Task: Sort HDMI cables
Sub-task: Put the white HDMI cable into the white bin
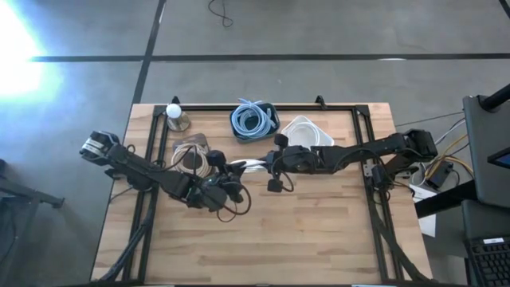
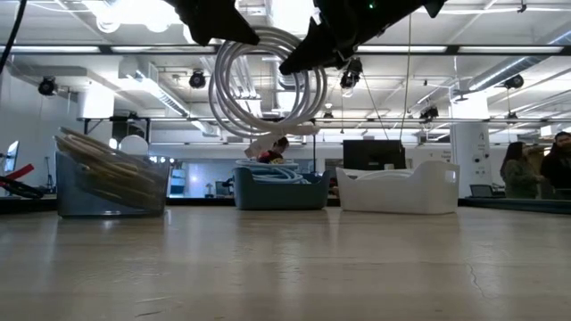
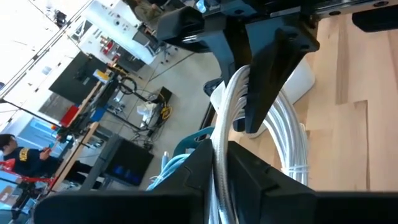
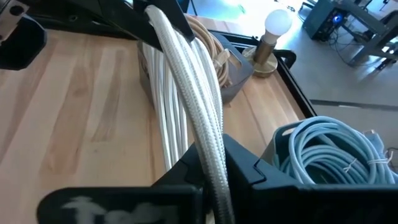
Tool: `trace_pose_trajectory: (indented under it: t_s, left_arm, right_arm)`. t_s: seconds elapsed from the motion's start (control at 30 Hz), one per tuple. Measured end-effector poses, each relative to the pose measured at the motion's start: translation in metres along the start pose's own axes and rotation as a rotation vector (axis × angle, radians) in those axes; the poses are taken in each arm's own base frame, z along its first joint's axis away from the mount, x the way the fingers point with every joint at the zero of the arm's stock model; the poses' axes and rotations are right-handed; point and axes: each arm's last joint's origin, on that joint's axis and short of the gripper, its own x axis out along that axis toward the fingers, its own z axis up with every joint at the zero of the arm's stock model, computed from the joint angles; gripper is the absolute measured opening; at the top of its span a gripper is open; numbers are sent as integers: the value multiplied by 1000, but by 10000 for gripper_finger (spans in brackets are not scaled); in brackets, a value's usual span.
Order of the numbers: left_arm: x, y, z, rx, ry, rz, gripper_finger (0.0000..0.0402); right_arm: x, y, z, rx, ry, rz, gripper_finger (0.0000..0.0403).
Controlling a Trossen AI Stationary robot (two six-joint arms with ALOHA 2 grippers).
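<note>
**White coil held between both my hands, above the middle of the counter**

I have the white braided HDMI cable coil (image 2: 268, 85) off the wooden counter (image 1: 319, 231), hanging in the air over its middle. My left hand (image 1: 231, 177) pinches one side of the loop, its fingers pressed onto the bundled strands; the left wrist view shows the strands passing between them. My right hand (image 1: 269, 166) is clamped on the opposite side of the same coil, and its own wrist view shows the braided rope running straight through its grip. So the coil is shared between two hands just now, neither one spread.

Along the far edge stand three bins. The grey bin on the left (image 1: 191, 153) holds the beige-tan cable coils (image 4: 211, 46); the dark blue bin in the middle (image 1: 272, 113) holds the light blue cable coils (image 1: 252, 119); the white bin on the right (image 1: 307, 131) shows nothing I can make out inside. A small lamp with a round white bulb (image 1: 174, 114) sits at the far left corner.

By my reckoning the white coil belongs in the white bin, so the step in hand is passing it over to the right side.

The cable looks light but springy: a braided jacket, stiff enough to keep its round shape, yet loose turns could fan out if pinched thin. I judge it best to grip across all the turns at once, near the tie, and not let one strand slide out of the bundle when a hand lets go.
</note>
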Motion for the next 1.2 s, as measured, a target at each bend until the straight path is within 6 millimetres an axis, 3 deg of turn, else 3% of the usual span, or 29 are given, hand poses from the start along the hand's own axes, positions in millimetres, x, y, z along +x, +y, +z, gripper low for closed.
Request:
trace_pose_trajectory:
  t_s: [0.3,0.43,0.67,0.8,1.03,1.2]
  left_arm:
    - [1,0,-4,-33,23,-7,93]
    - [2,0,-5,-40,29,1,114]
    - [2,0,-5,-40,29,5,125]
    - [2,0,-5,-41,30,6,126]
    - [3,1,-5,-45,30,7,126]
    - [4,1,-5,-47,33,11,126]
  right_arm:
    - [1,-3,-3,54,29,-12,20]
    - [-1,-8,-7,74,76,-113,20]
    - [-31,-25,-3,123,180,-352,20]
    - [-54,-43,-7,178,251,-446,20]
    - [-102,-96,-24,446,395,-561,20]
    - [-108,-122,-48,607,448,-575,20]
